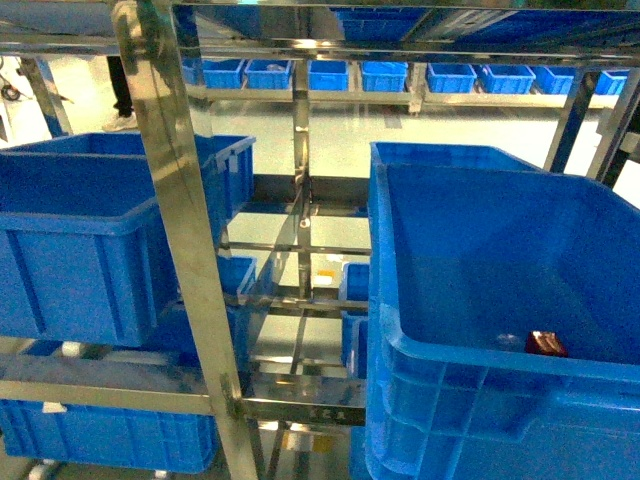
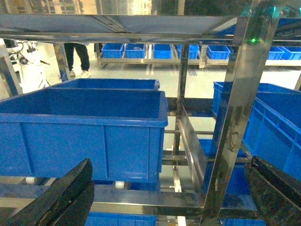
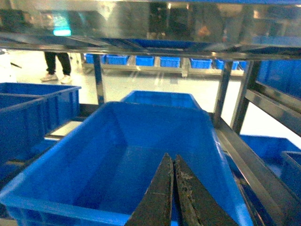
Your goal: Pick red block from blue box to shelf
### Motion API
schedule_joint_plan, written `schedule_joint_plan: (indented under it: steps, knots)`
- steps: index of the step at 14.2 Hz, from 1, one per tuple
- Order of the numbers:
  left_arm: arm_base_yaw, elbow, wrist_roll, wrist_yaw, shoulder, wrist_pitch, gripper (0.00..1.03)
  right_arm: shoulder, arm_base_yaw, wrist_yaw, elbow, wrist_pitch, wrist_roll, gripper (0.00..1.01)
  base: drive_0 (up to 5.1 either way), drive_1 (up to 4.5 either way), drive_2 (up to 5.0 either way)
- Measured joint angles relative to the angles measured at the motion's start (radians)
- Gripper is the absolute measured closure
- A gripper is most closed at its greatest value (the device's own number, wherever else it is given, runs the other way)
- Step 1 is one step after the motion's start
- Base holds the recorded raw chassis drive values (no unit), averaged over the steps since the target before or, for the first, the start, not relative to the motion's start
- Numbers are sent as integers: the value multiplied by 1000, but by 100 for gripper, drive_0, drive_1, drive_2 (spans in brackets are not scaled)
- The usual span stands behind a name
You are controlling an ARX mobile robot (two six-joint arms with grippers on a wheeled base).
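Steel shelf (image 1: 175,215) fills the head view: shiny square posts and flat rails, several open tiers, standing on a pale glossy floor (image 1: 440,125). Behind it, across the floor, a second rack carries a row of small blue bins (image 1: 385,76). A person's dark trouser legs and white shoes (image 2: 77,59) show at the far left of the room.

On the right of the head view sits a large blue box (image 1: 500,300) with smooth inner walls and a ribbed outer face. The red block (image 1: 546,344) lies on its floor near the front wall, a small glossy dark-red piece just beside a pale glint; its stud cannot be made out. A second blue crate (image 1: 90,240) rests on a tier at the left, with more crates (image 1: 100,435) on the tiers below. One upright post stands between the left crate and the box.

Neither arm shows in the head view. The left gripper (image 2: 169,197) appears in its own wrist view with its dark fingers (image 2: 61,197) spread wide, nothing between them, facing the left crate and a post. The right gripper (image 3: 173,188) has its two fingers pressed together, holding nothing, and points into the blue box from above its near rim.
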Motion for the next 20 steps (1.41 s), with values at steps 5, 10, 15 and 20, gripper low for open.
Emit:
schedule_joint_plan:
  steps: [5, 10, 15, 20]
  knots:
    - [0, 0, 0, 0, 0, 0, 5, -203, -75, -58, 12, -239, 0, 99, 0, 0, 0]
    - [0, 0, 0, 0, 0, 0, 5, -298, -75, -58, 12, -333, 0, 99, 0, 0, 0]
    - [0, 0, 0, 0, 0, 0, 5, -466, -75, -58, 14, -507, 0, 99, 0, 0, 0]
    - [0, 0, 0, 0, 0, 0, 5, -466, -75, -58, 14, -512, 0, 83, 0, 0, 0]
